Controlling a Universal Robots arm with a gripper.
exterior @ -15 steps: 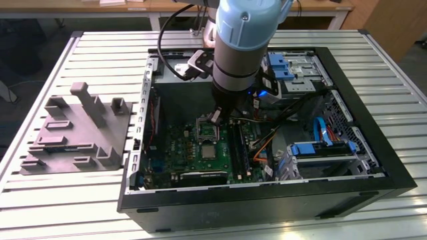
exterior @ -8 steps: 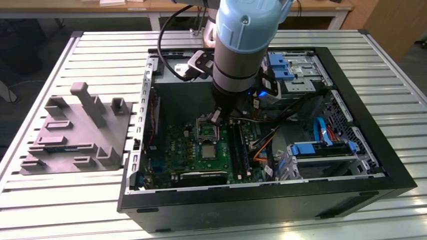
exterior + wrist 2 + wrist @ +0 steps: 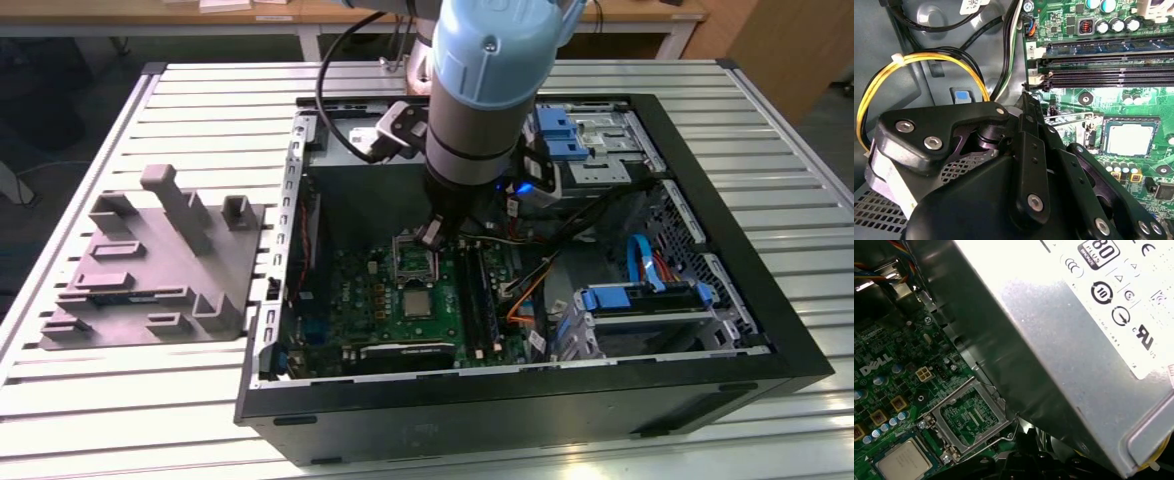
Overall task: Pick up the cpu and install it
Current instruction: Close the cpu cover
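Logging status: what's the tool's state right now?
Tool: closed, empty. It hangs inside the case above the motherboard; the cpu lies on the board.

cpu (image 3: 419, 303) in case (image 3: 747, 300); tray (image 3: 147, 270) beside

Premises: a robotics laboratory or test workshop. Evidence: the desk (image 3: 160, 400) is topped with slotted aluminium profile. On it an opened desktop computer case (image 3: 747, 300) lies on its side, motherboard (image 3: 400, 300) exposed. A grey moulded fixture tray (image 3: 147, 265) with upright posts sits near the desk's edge at the exterior view's left. A blue-jointed industrial robot arm (image 3: 487, 80) reaches into the case. Wooden-topped tables (image 3: 280, 15) stand behind.
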